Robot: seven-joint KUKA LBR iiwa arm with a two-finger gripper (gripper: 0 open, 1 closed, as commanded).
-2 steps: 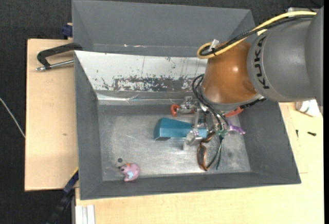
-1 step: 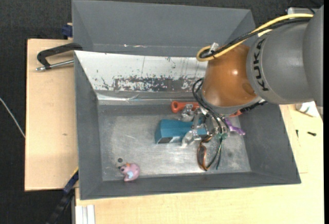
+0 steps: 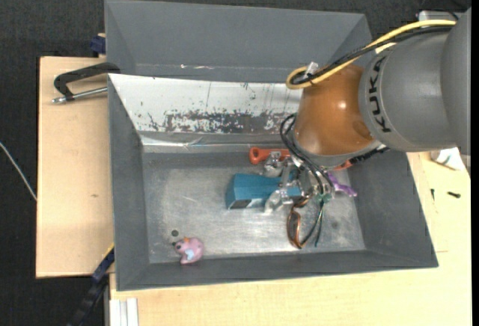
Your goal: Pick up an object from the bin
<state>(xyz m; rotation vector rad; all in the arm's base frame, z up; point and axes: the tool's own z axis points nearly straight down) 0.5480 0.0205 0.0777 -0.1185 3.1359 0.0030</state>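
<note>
The gripper (image 3: pixel 290 194) sat low in the bin (image 3: pixel 127 190), just right of a blue block (image 3: pixel 245 191) lying lengthwise toward it (clenched or released, impossible to tell).

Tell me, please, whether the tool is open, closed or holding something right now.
Tool: cannot be told. It is low at the right end of a blue block in the middle of the bin.
</note>
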